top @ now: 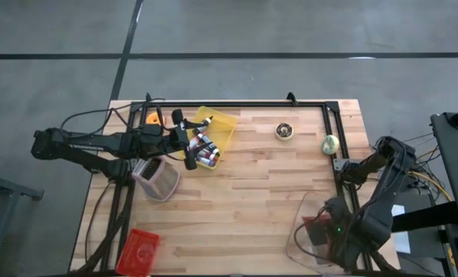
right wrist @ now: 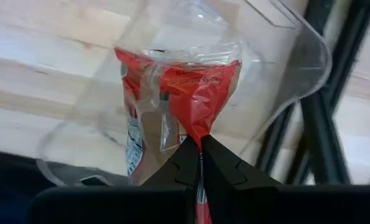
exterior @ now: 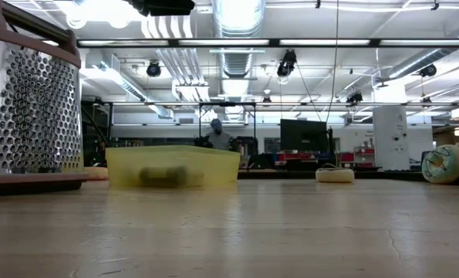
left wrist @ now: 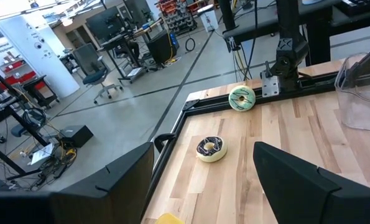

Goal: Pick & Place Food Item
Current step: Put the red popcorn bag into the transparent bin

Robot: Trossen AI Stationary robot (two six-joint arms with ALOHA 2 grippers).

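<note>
My right gripper (right wrist: 199, 152) is shut on a red-and-clear food bag (right wrist: 172, 93), which hangs over a clear plastic container (right wrist: 296, 50) at the table's near right corner (top: 305, 231). My left gripper (left wrist: 203, 186) stands open and holds nothing, above the yellow bin (top: 221, 127) at the far left. A chocolate doughnut (top: 285, 131) lies flat on the table and a green doughnut (top: 330, 144) stands tilted against the frame near the far right; both also show in the left wrist view, the chocolate doughnut (left wrist: 211, 149) and the green doughnut (left wrist: 241, 98). My right gripper pinches the bag's gathered red top end (right wrist: 197, 134) between its two fingers, coming from above and pointing down. The bag hangs below the fingers, widening downward inside the outline of the clear container. Whether its lower end rests on the container I cannot tell.
A metal grater (top: 158, 178) stands just near of the yellow bin, large in the low view (exterior: 28, 100). A red basket (top: 138, 250) sits at the near left corner, and a small orange thing (top: 152, 118) at the far left. A black frame (top: 252, 105) runs along the table's far and right edges.
</note>
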